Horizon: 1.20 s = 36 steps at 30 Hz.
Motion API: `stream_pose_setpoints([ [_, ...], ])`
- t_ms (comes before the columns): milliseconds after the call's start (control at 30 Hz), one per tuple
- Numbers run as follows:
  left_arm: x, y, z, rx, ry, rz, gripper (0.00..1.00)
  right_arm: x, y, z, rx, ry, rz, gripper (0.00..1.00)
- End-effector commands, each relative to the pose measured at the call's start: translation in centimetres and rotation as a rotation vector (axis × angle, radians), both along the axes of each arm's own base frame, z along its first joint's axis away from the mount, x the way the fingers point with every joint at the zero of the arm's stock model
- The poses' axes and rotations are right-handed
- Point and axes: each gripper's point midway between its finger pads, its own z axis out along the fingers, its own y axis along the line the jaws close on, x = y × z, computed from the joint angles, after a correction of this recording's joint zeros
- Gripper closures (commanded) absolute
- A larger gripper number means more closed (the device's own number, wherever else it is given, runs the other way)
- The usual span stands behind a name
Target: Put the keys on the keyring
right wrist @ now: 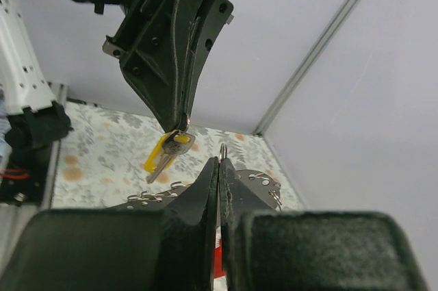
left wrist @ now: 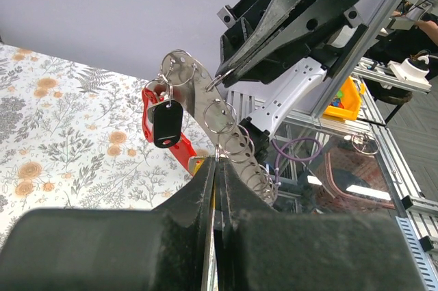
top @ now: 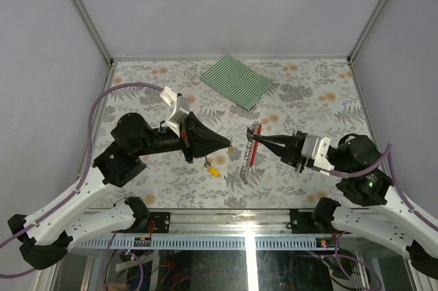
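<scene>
My left gripper (top: 229, 146) is shut on a yellow-headed key (right wrist: 166, 153), which hangs from its tips; a sliver of yellow shows between the left gripper's (left wrist: 217, 162) fingers. My right gripper (top: 250, 136) is shut on a silver ring (right wrist: 222, 150) of the keyring (top: 253, 153), holding it above the table. The keyring's red strap (left wrist: 152, 114), a black fob (left wrist: 166, 124) and a silver strip with several rings (left wrist: 226, 123) hang just in front of the left tips. Another yellow key (top: 214, 172) lies on the table below the left gripper.
A green striped cloth (top: 237, 81) lies at the back of the flowered table (top: 137, 99). Grey walls enclose the table on three sides. A metal rail (top: 226, 221) runs along the near edge between the arm bases.
</scene>
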Motion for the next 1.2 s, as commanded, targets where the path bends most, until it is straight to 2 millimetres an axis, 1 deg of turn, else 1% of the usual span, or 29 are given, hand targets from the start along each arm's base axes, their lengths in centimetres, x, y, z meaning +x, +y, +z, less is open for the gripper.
stream_pose_setpoints([
  [0,-0.3,0.8,1.8,-0.054,-0.064,0.023,1.0,-1.3,-1.1,5.2,0.201,0.103,0.043,1.0],
  [167,-0.6,1.1,2.4,-0.064,-0.102,0.016,1.0,-2.4,-0.6,5.7,0.274,0.158,0.135,1.0],
  [400,-1.1,1.1,3.0,-0.078,-0.143,-0.012,1.0,-3.1,0.3,6.4,0.33,0.177,0.216,1.0],
  [633,-1.2,0.9,3.2,-0.078,-0.164,-0.024,1.0,-3.8,0.7,6.8,0.344,0.144,0.273,1.0],
  [867,-0.9,0.9,2.7,-0.052,-0.164,-0.014,1.0,-5.4,1.1,5.3,0.22,-0.137,0.315,1.0],
  [1000,-0.7,0.9,2.5,-0.042,-0.166,0.0,1.0,-5.7,1.3,4.6,0.15,-0.294,0.308,1.0],
  [1167,-0.4,0.7,2.2,-0.028,-0.175,0.003,1.0,-5.4,1.4,3.3,0.086,-0.519,0.268,1.0],
])
